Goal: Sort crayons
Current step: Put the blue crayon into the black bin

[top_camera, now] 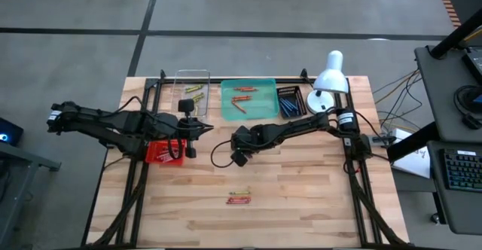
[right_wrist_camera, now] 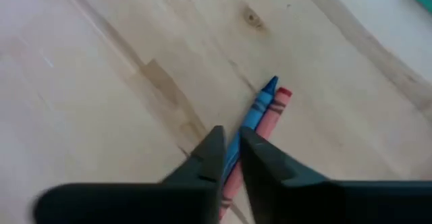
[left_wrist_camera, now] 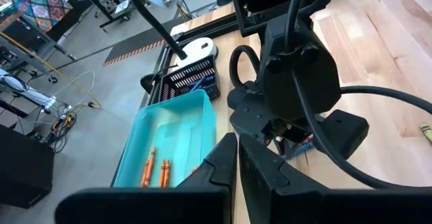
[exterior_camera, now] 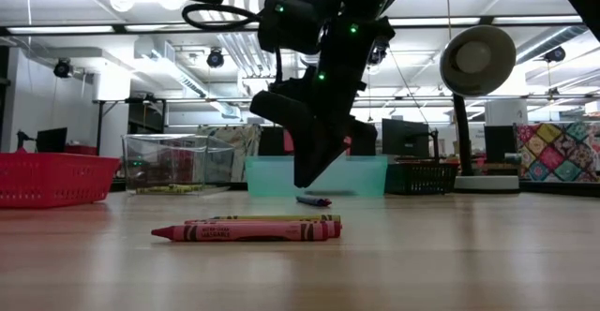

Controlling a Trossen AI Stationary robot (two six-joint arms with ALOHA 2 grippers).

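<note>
A: Near mid-table, over the pale planked wooden tabletop (top_camera: pixel 301 205), the right gripper (right_wrist_camera: pixel 229 158) points its matte black wedge-shaped fingers down, pinched on the thin blue wax crayon (right_wrist_camera: pixel 255 113). A pink-red paper-wrapped crayon (right_wrist_camera: pixel 273 116) lies flush against the blue one, both flat on the wood grain.

B: Confirmed from the wrist view. Whether the pink-red one is also caught, I cannot tell. Left arm?

A: The left gripper (left_wrist_camera: pixel 236 158) sits high up, to the right of the red plastic mesh basket (top_camera: pixel 163 153) at the table's left, its dark tapered fingers pressed together, holding nothing.

B: Other crayons?

A: Three labelled sticks lie side by side near the front edge: two red crayons (exterior_camera: pixel 246 231) touching a yellow-green crayon (exterior_camera: pixel 267 218) behind them. Orange crayons (top_camera: pixel 242 98) rest in the smooth teal rectangular plastic tray (top_camera: pixel 267 111) at the back. Yellow-green sticks (top_camera: pixel 190 90) lie in the clear square container (top_camera: pixel 181 76) to its left; dark blue sticks (top_camera: pixel 288 102) fill the black slotted basket (top_camera: pixel 300 112) to its right.

B: Anything else at the back?

A: A white domed desk lamp (top_camera: pixel 330 75) on a round base stands at the back right corner.
</note>
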